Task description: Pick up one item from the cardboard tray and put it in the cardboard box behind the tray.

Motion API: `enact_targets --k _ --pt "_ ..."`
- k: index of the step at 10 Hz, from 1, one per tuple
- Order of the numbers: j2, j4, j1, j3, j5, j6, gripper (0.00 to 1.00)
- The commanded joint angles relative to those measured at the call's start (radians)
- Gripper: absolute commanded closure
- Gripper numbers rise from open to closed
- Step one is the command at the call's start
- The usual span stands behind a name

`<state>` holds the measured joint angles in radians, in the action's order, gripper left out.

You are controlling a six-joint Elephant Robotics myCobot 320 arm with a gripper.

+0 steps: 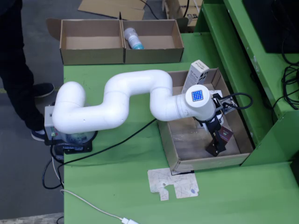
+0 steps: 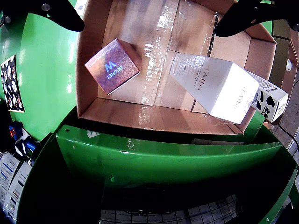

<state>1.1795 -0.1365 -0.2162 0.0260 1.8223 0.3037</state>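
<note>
The cardboard tray (image 1: 174,148) lies on the green table at the right of the fixed view. Inside it are a small maroon box (image 1: 226,135) and a tall white carton (image 1: 195,76) leaning at the far wall. My black gripper (image 1: 215,143) hangs over the tray, just left of the maroon box. From the gripper camera, the maroon box (image 2: 112,65) lies at the left of the tray floor (image 2: 140,116) and the white carton (image 2: 219,84) at the right. My gripper (image 2: 149,14) is open, its fingertips (image 2: 60,14) spread wide with nothing between them.
A two-compartment cardboard box (image 1: 121,51) stands at the table's far edge, with a white bottle (image 1: 133,38) in its right half. A second white carton with black patches (image 2: 271,100) sits beside the big one. A green frame (image 1: 243,70) borders the tray. A card scrap (image 1: 174,183) lies in front.
</note>
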Motion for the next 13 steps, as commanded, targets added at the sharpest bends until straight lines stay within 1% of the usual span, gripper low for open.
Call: enact_targets --k 1,5,6,8,12,13 --pt "-0.082 0.118 -0.013 -0.026 0.09 0.014 0.0" --pt "-0.084 0.138 -0.005 -0.026 0.094 0.01 0.0" --pt "-0.058 0.096 0.016 -0.026 0.085 -0.01 0.0" --pt "-0.049 0.07 0.025 -0.026 0.081 -0.028 0.0" --pt "-0.038 0.042 0.033 -0.026 0.077 -0.038 0.0" --pt "-0.02 -0.009 0.036 -0.026 0.061 -0.053 0.0"
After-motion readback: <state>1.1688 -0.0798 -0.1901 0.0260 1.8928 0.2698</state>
